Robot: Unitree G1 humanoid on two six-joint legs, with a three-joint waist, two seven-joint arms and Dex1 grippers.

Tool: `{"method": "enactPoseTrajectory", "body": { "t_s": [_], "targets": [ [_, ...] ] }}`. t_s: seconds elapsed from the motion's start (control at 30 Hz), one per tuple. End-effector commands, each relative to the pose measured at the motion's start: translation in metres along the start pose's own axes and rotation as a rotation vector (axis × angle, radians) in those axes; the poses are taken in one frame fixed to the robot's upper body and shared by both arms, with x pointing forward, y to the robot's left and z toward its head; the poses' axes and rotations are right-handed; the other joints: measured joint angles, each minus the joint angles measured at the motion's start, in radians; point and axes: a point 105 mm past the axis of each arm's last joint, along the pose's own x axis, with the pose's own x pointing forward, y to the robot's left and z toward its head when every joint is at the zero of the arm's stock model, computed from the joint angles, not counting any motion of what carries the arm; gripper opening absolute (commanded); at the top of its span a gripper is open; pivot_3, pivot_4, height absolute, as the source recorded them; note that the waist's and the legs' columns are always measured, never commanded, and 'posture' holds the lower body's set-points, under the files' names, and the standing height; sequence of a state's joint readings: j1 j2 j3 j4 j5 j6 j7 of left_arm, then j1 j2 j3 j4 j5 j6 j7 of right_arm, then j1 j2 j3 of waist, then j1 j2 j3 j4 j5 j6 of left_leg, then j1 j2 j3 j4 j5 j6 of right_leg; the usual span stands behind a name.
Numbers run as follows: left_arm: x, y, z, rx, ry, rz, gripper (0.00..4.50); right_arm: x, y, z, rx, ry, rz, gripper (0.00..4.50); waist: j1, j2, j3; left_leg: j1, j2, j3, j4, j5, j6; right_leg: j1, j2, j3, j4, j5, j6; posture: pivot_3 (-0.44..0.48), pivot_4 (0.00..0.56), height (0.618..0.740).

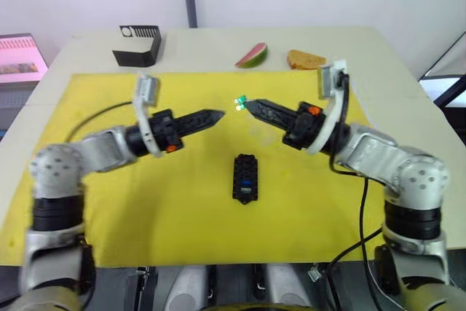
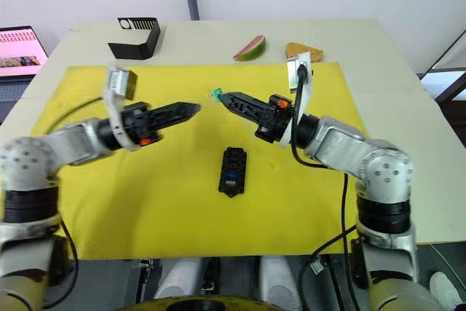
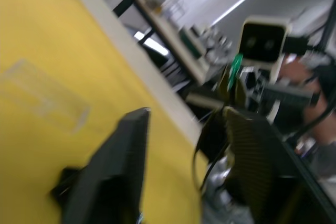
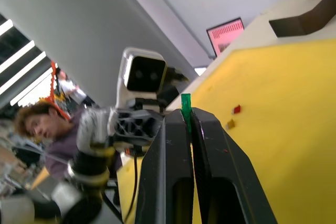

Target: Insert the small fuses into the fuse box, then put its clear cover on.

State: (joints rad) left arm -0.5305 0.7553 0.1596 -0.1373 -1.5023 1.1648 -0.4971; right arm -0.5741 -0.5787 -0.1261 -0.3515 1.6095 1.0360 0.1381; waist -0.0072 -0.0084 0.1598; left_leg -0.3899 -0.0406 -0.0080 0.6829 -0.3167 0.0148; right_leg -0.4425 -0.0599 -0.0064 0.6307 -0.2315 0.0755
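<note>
Watermelon slice (image 1: 252, 55), bread (image 1: 305, 59) behind mat, black holder (image 1: 137, 44) far-left

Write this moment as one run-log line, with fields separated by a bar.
right end effector: shut on green fuse, above mat | left end effector: holding nothing | fuse box: on yellow mat | clear cover: off, on mat

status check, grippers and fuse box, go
Right gripper shut on green fuse, raised over the mat. Left gripper empty, fingers partly open. Fuse box between them, one blue fuse seated, nothing blocking it.
</note>
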Motion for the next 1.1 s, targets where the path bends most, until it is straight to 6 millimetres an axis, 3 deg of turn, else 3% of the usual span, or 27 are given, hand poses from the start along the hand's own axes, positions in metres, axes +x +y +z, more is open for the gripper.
{"method": "enactPoseTrajectory", "body": {
  "t_s": [0.03,0.1,0.23,0.4,0.57,1.1],
  "targets": [
    [-0.004,-0.008,-0.008,0.217,0.144,-0.033,3.51,-0.004,0.017,0.001,-0.124,0.144,0.055,0.00,-0.002,0.000,0.001,0.000,0.000,0.000,0.000,0.000,0.000,0.000,0.000,0.000,0.000,0.000,0.000,0.000,0.150,0.740],
    [-0.004,-0.005,-0.016,0.328,0.215,-0.035,3.51,-0.004,0.018,-0.004,-0.192,0.239,0.040,0.00,-0.002,0.000,0.001,0.000,0.000,0.001,0.000,-0.001,0.002,0.001,-0.001,0.000,-0.001,-0.001,-0.002,0.000,0.150,0.740],
    [0.001,0.000,-0.044,0.594,0.373,-0.096,4.45,-0.004,0.021,-0.022,-0.366,0.439,0.022,0.00,-0.003,0.000,0.001,0.000,0.000,0.001,0.000,-0.001,0.002,0.000,-0.002,0.000,-0.002,-0.002,-0.003,0.000,0.150,0.740],
    [0.016,0.012,-0.068,0.799,0.435,-0.149,4.45,-0.004,0.008,-0.052,-0.630,0.683,-0.024,0.00,0.000,0.000,0.002,-0.001,0.001,0.001,0.000,-0.002,0.003,0.000,-0.003,0.001,-0.003,-0.002,-0.003,0.000,0.150,0.740],
    [0.019,0.021,-0.083,0.856,0.486,-0.179,4.45,-0.002,-0.005,-0.064,-0.749,0.762,-0.016,0.00,-0.003,0.000,0.002,-0.002,0.001,0.001,0.000,-0.002,0.004,-0.001,-0.004,0.001,-0.004,-0.002,-0.003,0.000,0.150,0.740],
    [0.029,0.021,-0.087,0.858,0.463,-0.179,4.45,0.002,-0.023,-0.074,-0.868,0.809,0.005,0.00,-0.002,0.000,0.002,-0.003,0.001,0.001,0.000,-0.002,0.004,-0.001,-0.004,0.001,-0.003,0.000,0.000,0.000,0.150,0.740]
  ]
}}
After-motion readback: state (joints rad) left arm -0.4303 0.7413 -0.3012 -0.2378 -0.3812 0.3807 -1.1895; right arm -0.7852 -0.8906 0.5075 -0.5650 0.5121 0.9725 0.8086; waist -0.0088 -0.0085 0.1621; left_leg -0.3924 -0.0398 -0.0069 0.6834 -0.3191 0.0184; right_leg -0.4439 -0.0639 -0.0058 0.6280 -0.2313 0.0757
